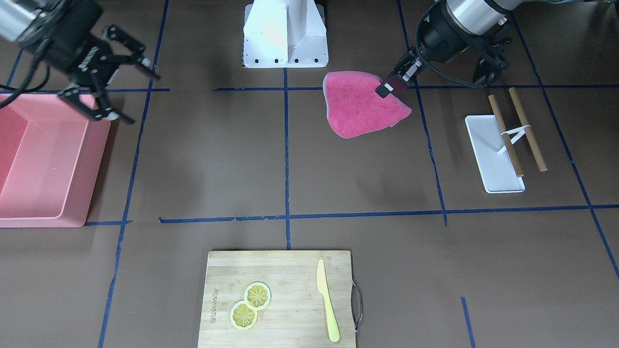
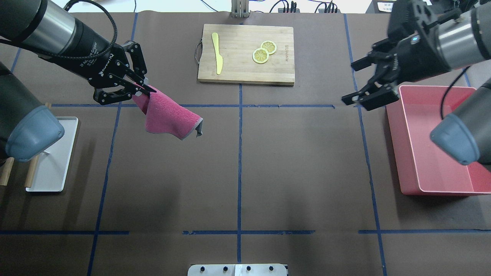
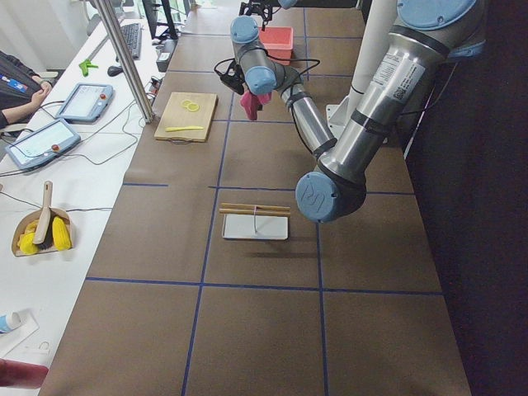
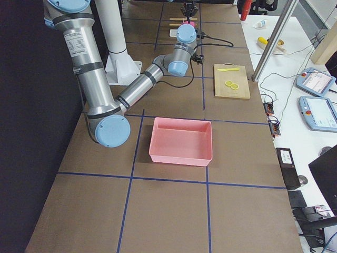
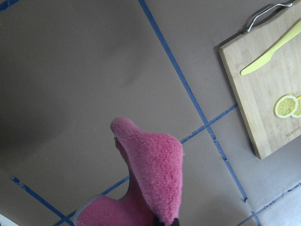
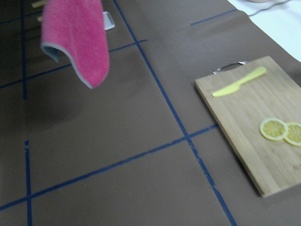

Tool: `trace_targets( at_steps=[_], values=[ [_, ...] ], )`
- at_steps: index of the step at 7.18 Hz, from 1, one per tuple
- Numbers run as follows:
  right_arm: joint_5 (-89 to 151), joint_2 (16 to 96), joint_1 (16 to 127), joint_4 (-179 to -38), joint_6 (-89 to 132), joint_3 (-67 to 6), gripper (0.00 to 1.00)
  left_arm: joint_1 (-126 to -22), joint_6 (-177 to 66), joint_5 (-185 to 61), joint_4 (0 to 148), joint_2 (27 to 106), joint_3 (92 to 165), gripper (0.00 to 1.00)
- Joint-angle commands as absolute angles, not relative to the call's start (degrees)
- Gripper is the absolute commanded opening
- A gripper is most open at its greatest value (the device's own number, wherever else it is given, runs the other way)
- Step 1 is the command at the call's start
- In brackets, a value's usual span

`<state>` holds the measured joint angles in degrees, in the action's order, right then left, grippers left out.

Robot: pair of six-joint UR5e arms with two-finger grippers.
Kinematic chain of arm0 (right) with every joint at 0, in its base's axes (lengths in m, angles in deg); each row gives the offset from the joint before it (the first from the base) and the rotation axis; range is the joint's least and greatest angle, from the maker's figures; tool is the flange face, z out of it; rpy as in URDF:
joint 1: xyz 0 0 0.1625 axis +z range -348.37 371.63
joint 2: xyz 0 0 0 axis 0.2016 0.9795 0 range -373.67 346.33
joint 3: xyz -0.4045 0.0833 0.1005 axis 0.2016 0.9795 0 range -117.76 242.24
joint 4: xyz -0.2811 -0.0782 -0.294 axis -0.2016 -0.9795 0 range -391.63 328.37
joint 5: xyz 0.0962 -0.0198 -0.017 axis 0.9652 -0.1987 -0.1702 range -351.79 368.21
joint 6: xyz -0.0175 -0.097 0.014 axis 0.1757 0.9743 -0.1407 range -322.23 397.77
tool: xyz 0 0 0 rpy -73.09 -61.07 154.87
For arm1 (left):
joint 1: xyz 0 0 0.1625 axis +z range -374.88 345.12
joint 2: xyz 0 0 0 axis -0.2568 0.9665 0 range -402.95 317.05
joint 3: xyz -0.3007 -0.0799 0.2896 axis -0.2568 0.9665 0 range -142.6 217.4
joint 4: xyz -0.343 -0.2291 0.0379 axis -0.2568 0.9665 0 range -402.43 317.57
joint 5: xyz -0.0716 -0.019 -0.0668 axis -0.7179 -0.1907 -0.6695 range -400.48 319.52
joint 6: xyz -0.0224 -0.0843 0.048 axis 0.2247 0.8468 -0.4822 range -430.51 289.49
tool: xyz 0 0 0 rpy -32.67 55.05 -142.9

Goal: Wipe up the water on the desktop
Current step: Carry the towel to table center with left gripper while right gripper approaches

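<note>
left gripper [image 2: 149, 89]: jaws pinched shut on one corner of the pink cloth [image 2: 167, 115]. cloth hangs free, clear of the desktop [image 2: 299, 165], over its left part, between the tray [image 2: 53, 165] and the board [image 2: 238, 57].
right gripper [image 2: 351, 82]: jaws wide apart, nothing in them, hovering just beside the bin [image 2: 402, 153].
no water shows on the desktop in any view; cannot tell where the wet patch lies.
judgement: pickup done, wiping not yet begun. left to do: lower cloth to the surface, sweep the patch.
</note>
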<state>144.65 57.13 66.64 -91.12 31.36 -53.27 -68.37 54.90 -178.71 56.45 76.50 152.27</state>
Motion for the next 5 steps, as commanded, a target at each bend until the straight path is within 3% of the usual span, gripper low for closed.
trace_targets(
  at_steps=[1,5],
  values=[
    [139.12,52.08,59.30,-91.13,30.74,-53.77,1.00,-67.01,60.51,-178.64,58.72,77.82,152.01,0.06],
    [114.80,49.69,43.75,-91.14,28.36,-56.32,1.00,-66.30,67.29,-177.94,59.96,79.48,151.40,0.06]
  ],
)
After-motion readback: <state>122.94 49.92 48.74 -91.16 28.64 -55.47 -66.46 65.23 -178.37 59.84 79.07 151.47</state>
